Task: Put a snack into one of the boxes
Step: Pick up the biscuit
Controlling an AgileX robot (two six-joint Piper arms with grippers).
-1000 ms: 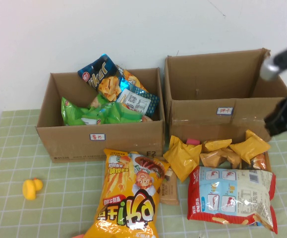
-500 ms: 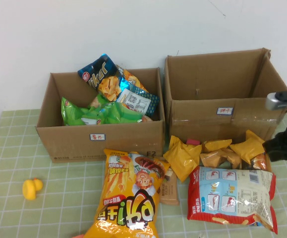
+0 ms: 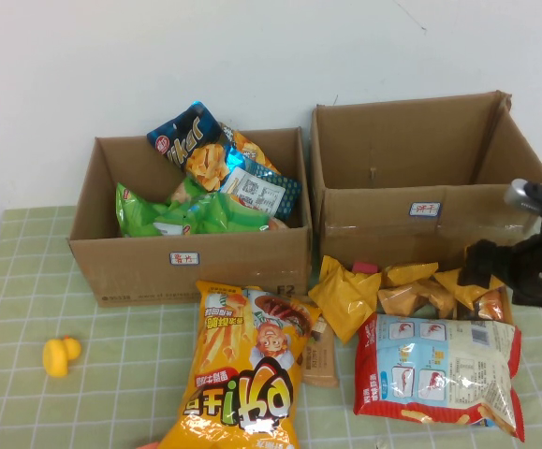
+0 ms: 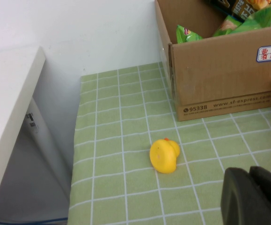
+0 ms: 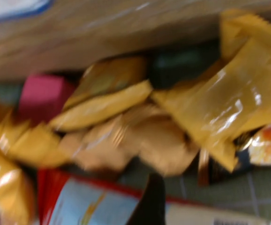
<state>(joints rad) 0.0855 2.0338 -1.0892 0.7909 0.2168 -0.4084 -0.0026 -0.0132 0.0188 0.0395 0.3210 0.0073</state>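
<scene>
Two brown cardboard boxes stand at the back of the table. The left box [image 3: 196, 267] holds several snack bags; the wider taped right box [image 3: 411, 229] shows no contents. My right gripper [image 3: 491, 265] hangs low in front of the right box, just over a pile of small yellow snack packets [image 3: 418, 288]. It is open and holds nothing. The right wrist view shows these packets [image 5: 126, 117] close up, with one dark finger [image 5: 150, 201] below them. My left gripper [image 4: 253, 197] is shut and empty, high over the cloth near the left box [image 4: 219, 89].
A big yellow chips bag [image 3: 247, 374], a brown packet [image 3: 321, 355] and a red, white and blue bag [image 3: 439, 374] lie in front of the boxes. A yellow toy duck [image 3: 61, 355] sits at the front left, also in the left wrist view [image 4: 164, 155]. The table's left edge is near.
My right arm has come down from beside the right box's upper right and moved left, to just over the yellow packets. The left arm and the snacks have not moved.
</scene>
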